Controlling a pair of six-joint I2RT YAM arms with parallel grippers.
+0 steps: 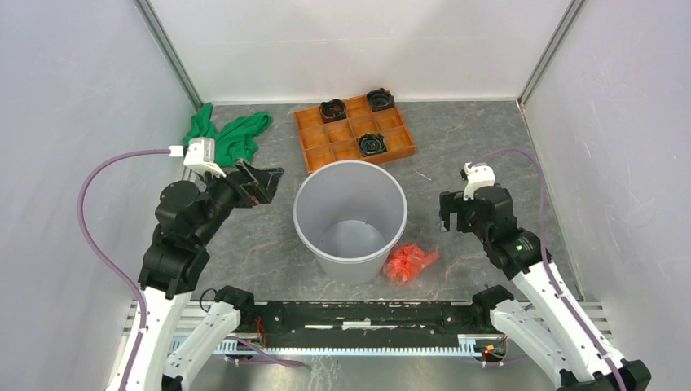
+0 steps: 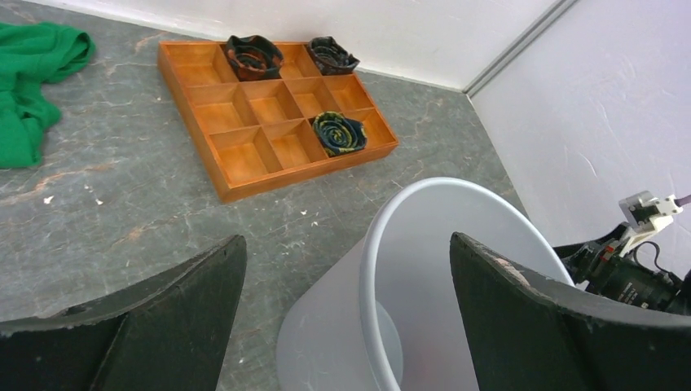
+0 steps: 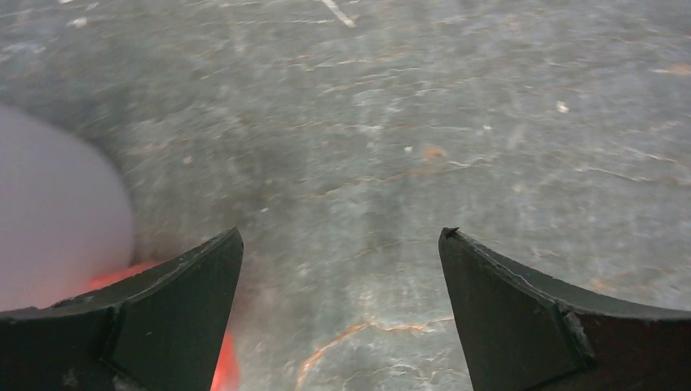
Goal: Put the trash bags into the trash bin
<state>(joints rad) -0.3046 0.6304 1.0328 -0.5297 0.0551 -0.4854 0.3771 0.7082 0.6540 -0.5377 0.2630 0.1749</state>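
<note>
Trash bag [image 1: 410, 261] lies crumpled on the table [image 1: 473, 147], just beside the trash bin [image 1: 319, 204] at its near-right foot, outside it. Right gripper [image 3: 342, 232] hovers near the bag, jaws wide apart and empty. Left gripper [image 2: 346, 240] — also spread wide, holding nothing — faces the bin's rim.

The left arm [image 1: 175, 244] and right arm [image 1: 521, 261] are showing white shells low down and black joints above. A purple cable [image 1: 81, 205] is trailing from each white wrist box [image 1: 200, 152]. A green light [image 1: 519, 244] is glowing on the right arm. The black wedge-shaped fingers [image 2: 163, 326] are showing pale scuffs.
</note>
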